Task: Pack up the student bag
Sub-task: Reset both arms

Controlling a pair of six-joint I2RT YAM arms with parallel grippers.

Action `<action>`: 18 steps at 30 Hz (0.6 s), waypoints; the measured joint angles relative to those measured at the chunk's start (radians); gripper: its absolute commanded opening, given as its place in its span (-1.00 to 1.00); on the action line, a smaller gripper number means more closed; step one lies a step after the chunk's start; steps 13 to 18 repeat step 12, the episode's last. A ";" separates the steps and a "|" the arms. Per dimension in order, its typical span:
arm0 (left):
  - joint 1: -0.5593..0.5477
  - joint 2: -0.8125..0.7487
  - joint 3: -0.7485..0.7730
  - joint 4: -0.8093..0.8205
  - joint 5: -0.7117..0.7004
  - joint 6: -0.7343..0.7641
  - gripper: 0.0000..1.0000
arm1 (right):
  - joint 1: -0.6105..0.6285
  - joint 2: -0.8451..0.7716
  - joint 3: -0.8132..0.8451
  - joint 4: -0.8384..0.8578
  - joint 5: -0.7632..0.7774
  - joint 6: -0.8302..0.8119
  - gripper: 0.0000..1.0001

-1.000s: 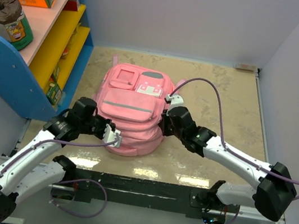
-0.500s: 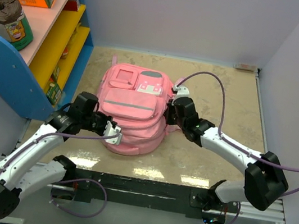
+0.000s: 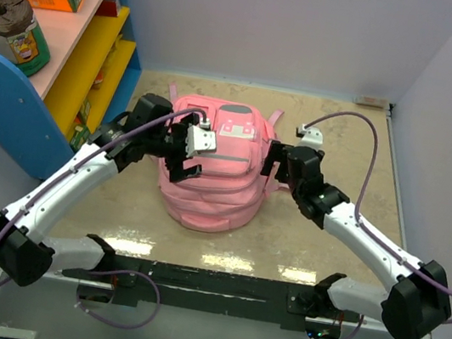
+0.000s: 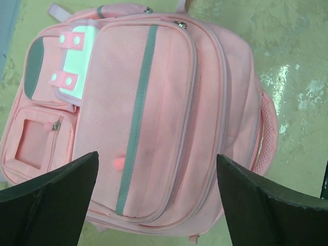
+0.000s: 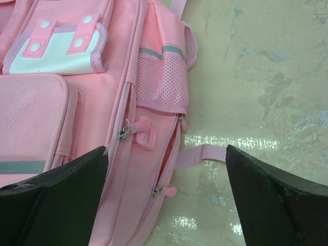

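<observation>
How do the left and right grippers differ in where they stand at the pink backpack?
The left gripper hangs above the front face of the large soft pink fabric backpack; the right gripper sits off its right side, by its mesh pocket. The left gripper frames the grey-striped front pocket; the right gripper frames a pink strap on the beige marbled tabletop. Both stand wide open, empty.
</observation>
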 measured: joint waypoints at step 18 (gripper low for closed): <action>0.089 0.048 0.069 0.022 -0.104 -0.241 1.00 | -0.012 -0.098 0.027 -0.055 -0.021 0.002 0.97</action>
